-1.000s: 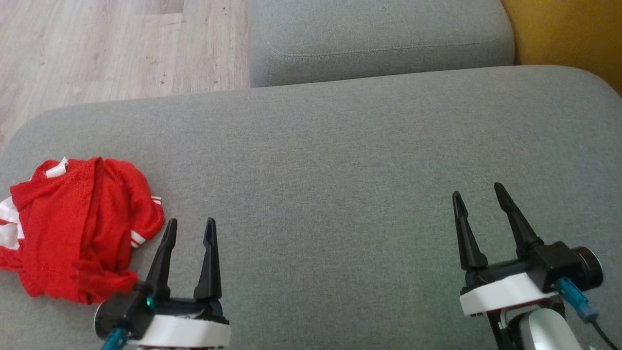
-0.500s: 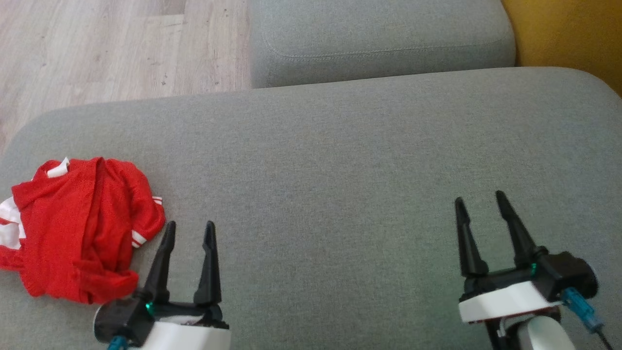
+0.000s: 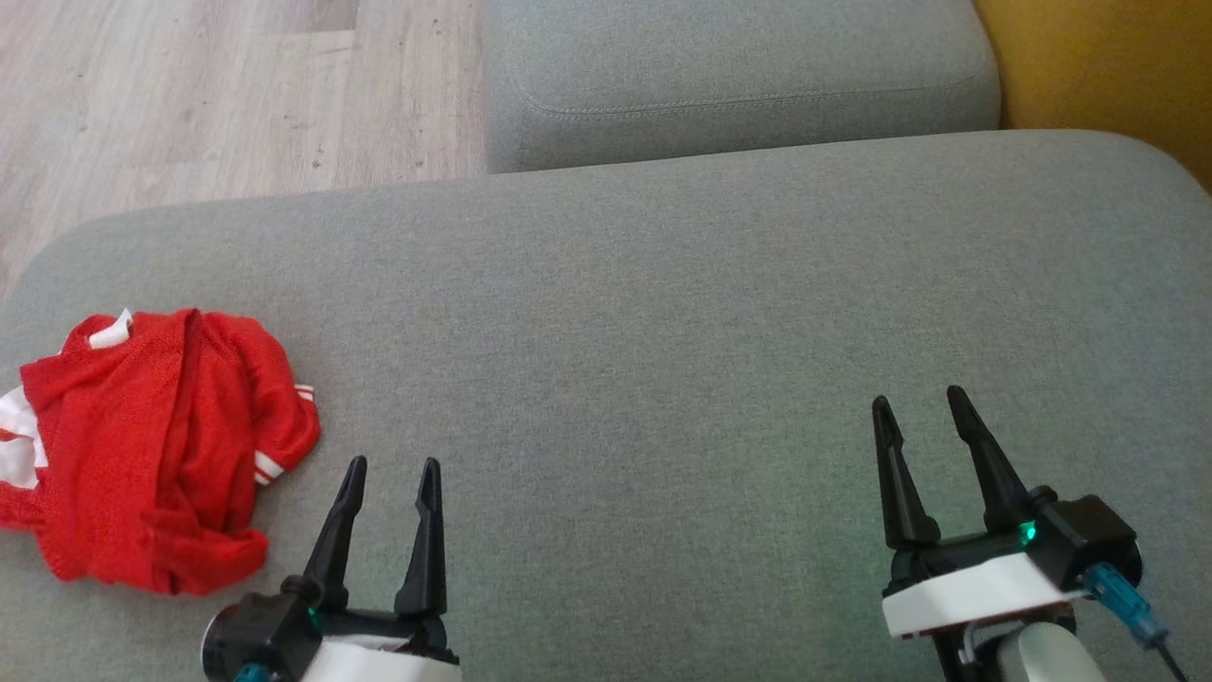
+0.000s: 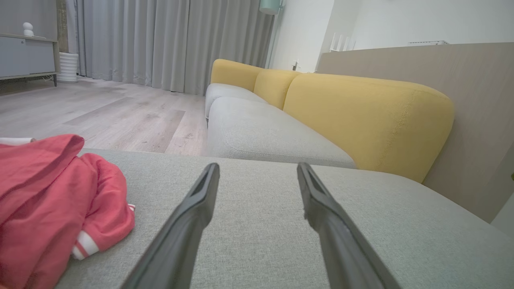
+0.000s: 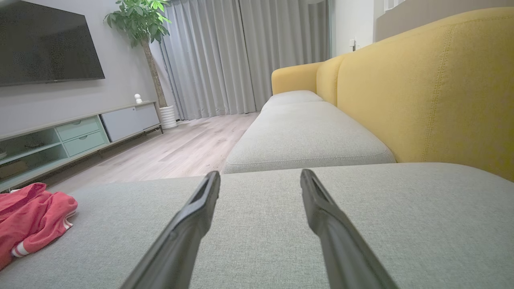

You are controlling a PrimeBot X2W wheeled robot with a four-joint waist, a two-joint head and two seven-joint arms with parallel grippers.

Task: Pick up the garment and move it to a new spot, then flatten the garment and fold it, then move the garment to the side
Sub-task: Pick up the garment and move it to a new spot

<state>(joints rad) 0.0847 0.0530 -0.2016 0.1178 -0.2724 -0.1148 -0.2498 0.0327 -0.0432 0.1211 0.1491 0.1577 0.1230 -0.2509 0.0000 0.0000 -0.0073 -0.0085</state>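
I've drawn left tool [image 3: 394, 461] and right tool [image 3: 917, 395] back over the seat cushion [image 3: 663, 313] — both open, empty — red jersey [image 3: 151, 445] at its left edge.

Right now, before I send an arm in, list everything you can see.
garment: one, red with white trim, crumpled at the left end of the near cushion
cushions: three, grey, in a row
backrests: three, yellow, along the cushions' right
floor: one, pale wood, beyond the near cushion's left part
curtains: grey, far wall
TV: one, dark, on the wall
cabinet: one, pale green-grey, under the TV
plant: one, green, beside the curtains
left gripper: one, dark, open, empty, just right of the garment, apart from it
right gripper: one, dark, open, empty, over the near cushion's right part
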